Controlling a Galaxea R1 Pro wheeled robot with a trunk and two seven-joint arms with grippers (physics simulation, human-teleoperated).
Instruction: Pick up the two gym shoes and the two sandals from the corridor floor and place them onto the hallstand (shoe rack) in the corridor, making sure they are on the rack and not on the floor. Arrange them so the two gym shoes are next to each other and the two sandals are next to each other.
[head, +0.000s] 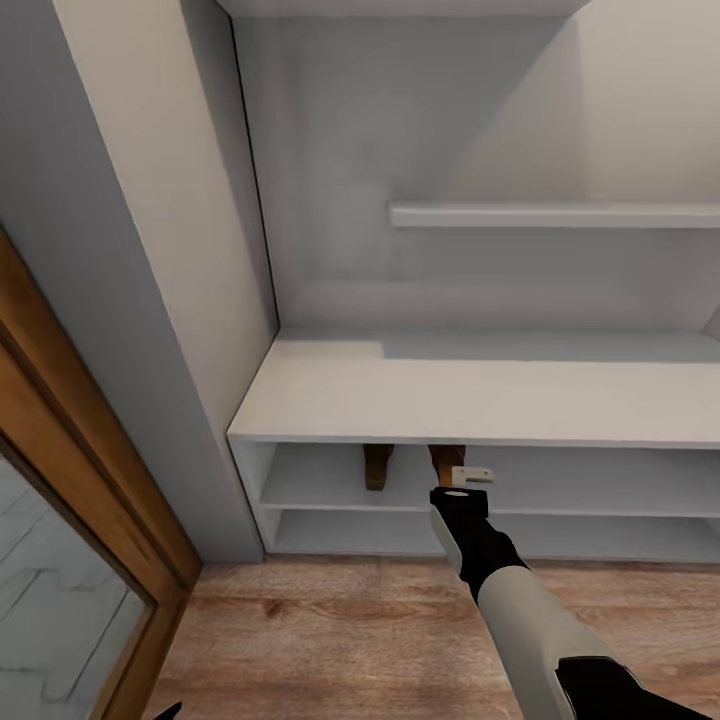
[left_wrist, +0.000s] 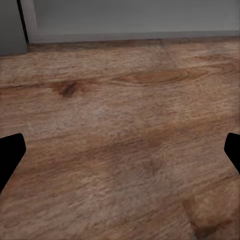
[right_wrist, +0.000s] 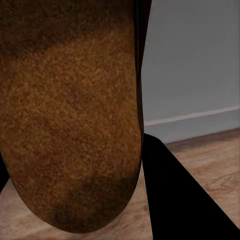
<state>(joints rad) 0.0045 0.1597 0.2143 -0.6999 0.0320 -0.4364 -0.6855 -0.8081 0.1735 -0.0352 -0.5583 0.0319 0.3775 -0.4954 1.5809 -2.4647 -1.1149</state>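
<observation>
While the left gripper (left_wrist: 120, 150) hangs over bare corridor floor (left_wrist: 120, 100) with its dark fingertips (left_wrist: 10, 155) spread wide, one sandal (head: 378, 466) already rests on the upper tier of the hallstand (head: 480, 400). Just right of it, the second sandal (head: 443, 464) pokes out at that tier's front edge, clamped in the right gripper (head: 462, 482), its tan footbed (right_wrist: 70, 110) pressed against a black finger (right_wrist: 175, 195).

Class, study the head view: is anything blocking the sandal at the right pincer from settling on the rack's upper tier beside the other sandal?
Nothing visible. The brown leather sandal at the right pincer is already partway into the pale grey hallstand's upper tier, the other brown sandal alongside it, apart.
</observation>
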